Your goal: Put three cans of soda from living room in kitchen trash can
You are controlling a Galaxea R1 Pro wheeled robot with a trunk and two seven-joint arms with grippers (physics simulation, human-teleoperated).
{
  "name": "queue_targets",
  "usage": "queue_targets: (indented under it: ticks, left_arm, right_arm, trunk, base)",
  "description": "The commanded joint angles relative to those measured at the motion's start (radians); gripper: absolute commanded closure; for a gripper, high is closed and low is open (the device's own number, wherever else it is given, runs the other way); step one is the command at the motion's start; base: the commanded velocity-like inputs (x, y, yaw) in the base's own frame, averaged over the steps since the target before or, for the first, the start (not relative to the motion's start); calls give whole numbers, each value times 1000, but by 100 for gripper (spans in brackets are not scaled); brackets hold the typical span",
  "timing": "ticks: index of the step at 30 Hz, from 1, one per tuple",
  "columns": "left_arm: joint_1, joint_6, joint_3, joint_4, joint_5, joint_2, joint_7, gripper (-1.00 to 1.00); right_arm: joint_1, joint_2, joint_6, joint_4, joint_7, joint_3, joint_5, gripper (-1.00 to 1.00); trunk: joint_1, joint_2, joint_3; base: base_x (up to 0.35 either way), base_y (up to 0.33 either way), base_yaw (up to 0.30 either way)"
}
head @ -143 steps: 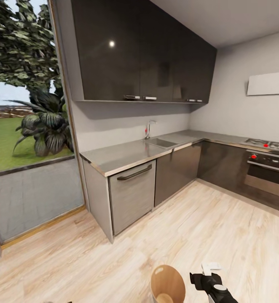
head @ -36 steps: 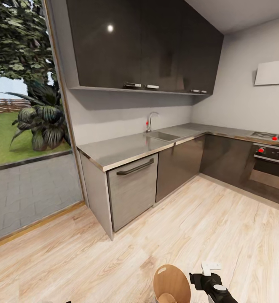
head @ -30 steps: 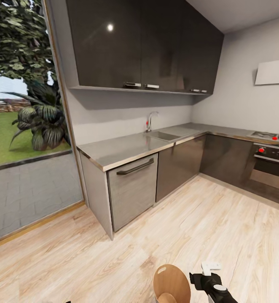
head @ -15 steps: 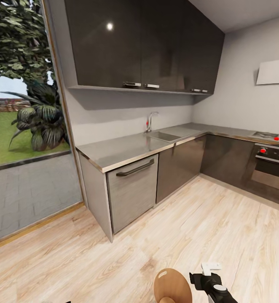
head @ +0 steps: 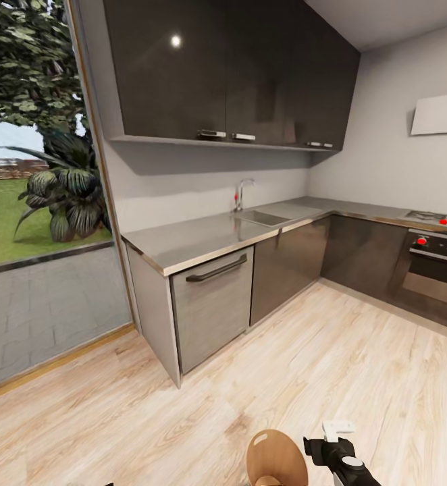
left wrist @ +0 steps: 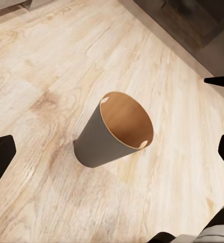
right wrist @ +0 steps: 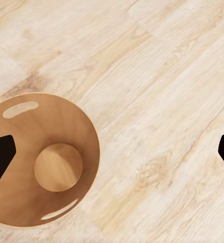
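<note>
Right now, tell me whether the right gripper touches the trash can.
Apart. In the right wrist view, the right gripper hangs open above the trash can, nothing between its fingertips.

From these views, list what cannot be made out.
- Trash can: head view's bottom edge cuts it off.
- Right end effector: right wrist view's edges crop both fingertips.
- Left end effector: cropped likewise in left wrist view.
- Stove: cut by head view's right edge.

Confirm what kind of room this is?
A home kitchen, by the look of it: steel counter with sink and faucet, built-in oven, dark wall cabinets. The tash can stands on the wood floor.
</note>
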Motion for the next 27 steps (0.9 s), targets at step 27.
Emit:
queue_targets:
  ticks: [27]
  left_arm:
    - [0,0,0,0,0,0,0,-100]
  right_arm:
    - [0,0,1,1,0,0,1,-100]
  trunk:
    - [96,-175,-117]
  base:
    - [0,0,0]
